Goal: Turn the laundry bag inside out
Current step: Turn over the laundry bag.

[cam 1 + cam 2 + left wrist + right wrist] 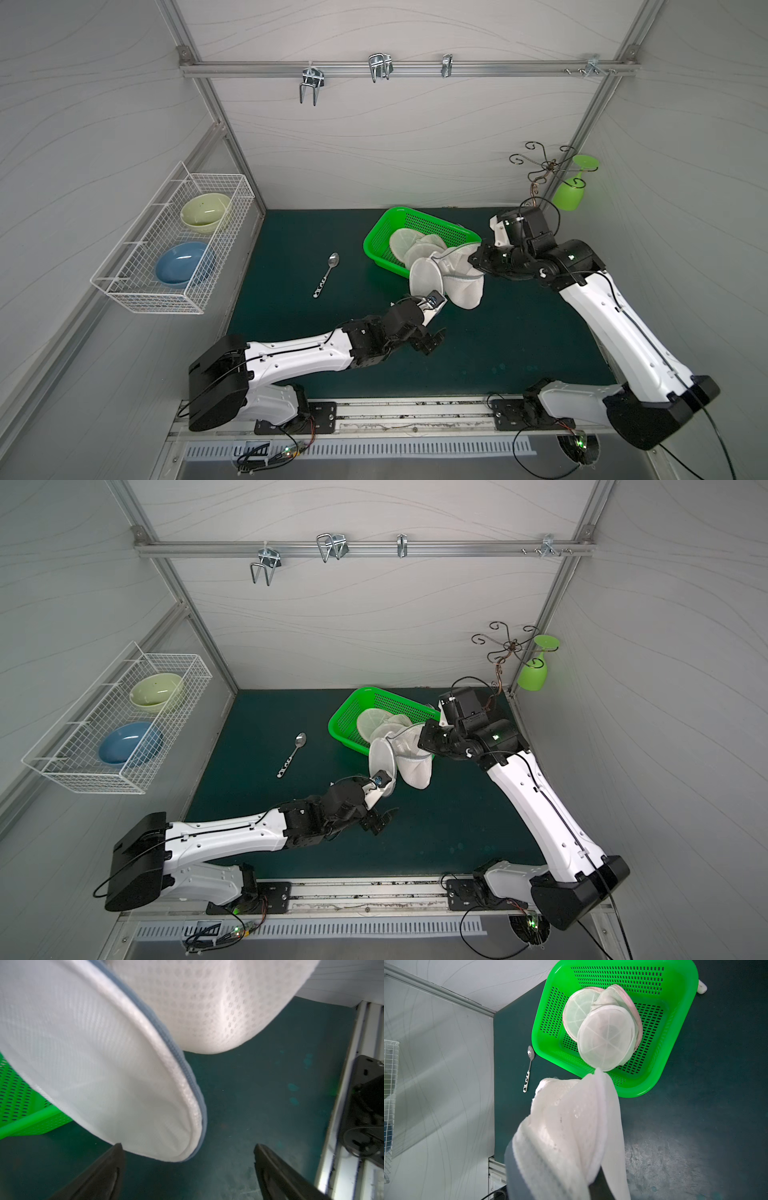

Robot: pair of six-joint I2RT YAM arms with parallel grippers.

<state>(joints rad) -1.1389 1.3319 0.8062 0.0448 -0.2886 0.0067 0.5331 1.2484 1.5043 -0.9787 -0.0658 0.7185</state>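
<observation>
Left wrist view: left gripper (188, 1145) has its jaws spread wide with nothing between them, moving just under the round end panel (93, 1064) of the laundry bag (207, 1007). The panel's blue-grey zip edge (187, 1068) hangs close to the fingertips (112, 1159), not touching as far as I can tell

Right gripper (478, 261) is clamped on the mesh near the bag's open rim and holds it up beside the front corner of the green basket (376, 232), seemingly clear of the mat (291, 249). I read it as the anchor: body drapes free and the unzipped panel dangles toward the left arm. In the right wrist view fabric covers the jaws, so the exact grip point is hidden

Spare mesh bags (606, 1041) lie in the basket; spoon (327, 274) is well apart on the mat

My read: inversion not started, left is staged to take the panel or reach inside
</observation>
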